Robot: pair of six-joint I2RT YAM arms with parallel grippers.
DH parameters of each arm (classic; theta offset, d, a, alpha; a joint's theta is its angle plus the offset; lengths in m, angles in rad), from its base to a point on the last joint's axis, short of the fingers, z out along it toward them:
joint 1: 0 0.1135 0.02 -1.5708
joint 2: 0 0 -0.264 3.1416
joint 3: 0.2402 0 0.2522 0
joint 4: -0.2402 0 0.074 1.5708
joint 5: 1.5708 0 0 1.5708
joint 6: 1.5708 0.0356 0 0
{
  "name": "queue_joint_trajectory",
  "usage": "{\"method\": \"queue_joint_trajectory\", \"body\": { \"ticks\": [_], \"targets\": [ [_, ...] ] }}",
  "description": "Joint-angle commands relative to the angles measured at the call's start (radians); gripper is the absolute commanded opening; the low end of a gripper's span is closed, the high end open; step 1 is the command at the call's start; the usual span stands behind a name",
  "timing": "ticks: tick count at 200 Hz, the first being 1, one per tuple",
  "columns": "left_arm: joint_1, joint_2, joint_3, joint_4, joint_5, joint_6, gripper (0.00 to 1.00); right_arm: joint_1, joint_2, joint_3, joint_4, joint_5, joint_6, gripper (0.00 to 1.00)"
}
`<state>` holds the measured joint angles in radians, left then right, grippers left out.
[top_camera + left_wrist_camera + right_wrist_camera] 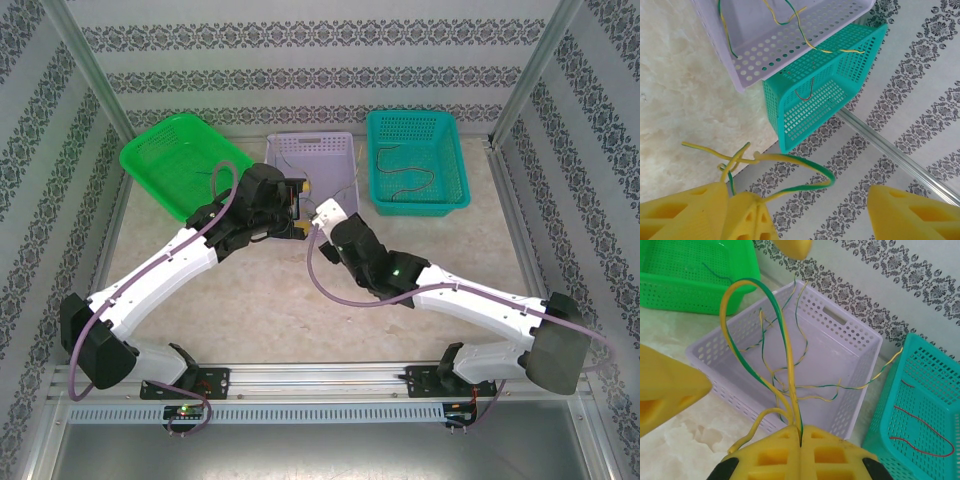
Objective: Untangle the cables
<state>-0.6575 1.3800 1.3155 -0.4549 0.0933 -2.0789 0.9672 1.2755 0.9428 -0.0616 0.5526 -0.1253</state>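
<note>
Between the pads of my shut right gripper (801, 436) run yellow-green cables (774, 305). One of them arches up in a tall loop over the lavender basket (860, 365). That loop (812, 170) hangs in the wide gap of my open left gripper (797, 194) and touches neither finger. The right gripper's shut fingers (747, 212) sit beside the left one's finger. More thin yellow-green cables (810, 387) lie tangled inside the lavender basket. Seen from above, both grippers (302, 207) (313, 214) meet at that basket's near rim.
A teal basket (458, 165) at the right holds a red cable (920, 432), and one yellow-green cable (880, 374) drapes over its rim. A green basket (150, 155) at the left holds a thin dark cable (715, 271). Patterned walls and metal posts ring the table.
</note>
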Motion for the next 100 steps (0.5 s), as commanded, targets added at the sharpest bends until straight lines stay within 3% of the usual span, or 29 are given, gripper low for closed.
{"method": "queue_joint_trajectory", "body": {
  "ticks": [1,51,100],
  "targets": [
    [-0.013,0.003,0.033,0.028,-0.004,-0.245,0.72,0.017,0.01,-0.016,0.025,0.043,-0.037,0.0],
    [-0.01,0.003,-0.058,0.04,0.01,-0.25,0.59,0.056,-0.015,-0.008,0.032,0.047,-0.066,0.0],
    [0.03,-0.009,-0.148,0.09,-0.023,-0.242,0.28,0.087,-0.085,-0.027,-0.032,-0.026,-0.019,0.0]
  ]
}}
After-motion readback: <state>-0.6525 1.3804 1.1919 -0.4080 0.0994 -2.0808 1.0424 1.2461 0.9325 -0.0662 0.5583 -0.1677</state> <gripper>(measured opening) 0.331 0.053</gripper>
